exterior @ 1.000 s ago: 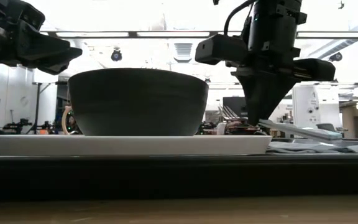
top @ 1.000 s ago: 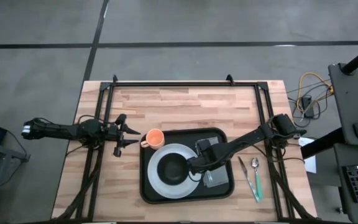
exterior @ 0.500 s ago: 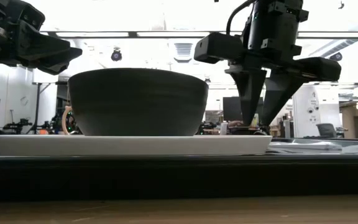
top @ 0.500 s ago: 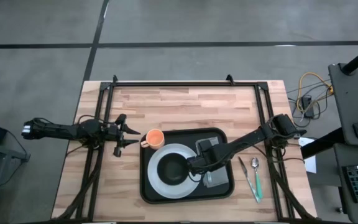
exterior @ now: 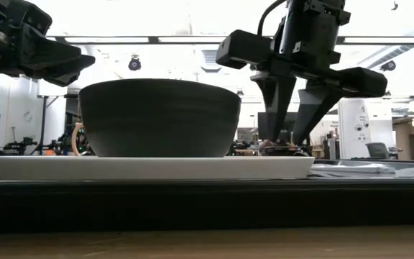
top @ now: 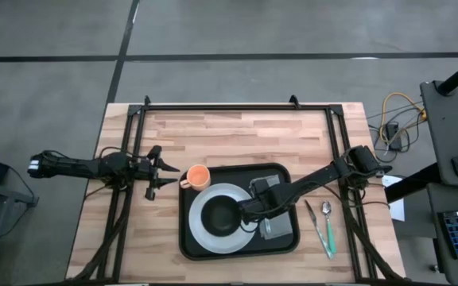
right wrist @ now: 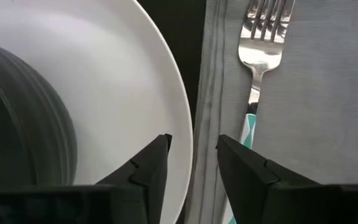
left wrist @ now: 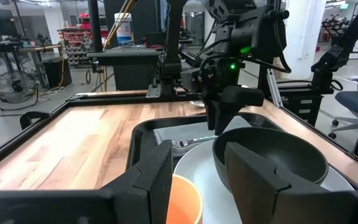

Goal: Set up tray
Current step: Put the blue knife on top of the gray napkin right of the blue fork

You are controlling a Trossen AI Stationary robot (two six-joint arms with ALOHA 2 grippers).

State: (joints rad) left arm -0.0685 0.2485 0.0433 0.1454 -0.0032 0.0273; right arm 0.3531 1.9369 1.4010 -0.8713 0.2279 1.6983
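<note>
Over the tray (top: 280,241), the right gripper (top: 252,213) pointed down beside the plate (top: 203,230), jaws apart and empty; its wrist view showed a fork (right wrist: 264,28).

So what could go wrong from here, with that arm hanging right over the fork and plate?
The right gripper is open just above the tray, its fingers straddling the gap between the white plate and the fork lying on the grey napkin. Moving off low, it might snag the napkin and drag the fork askew, or clip the plate's rim and jostle the dark bowl on it.
</note>
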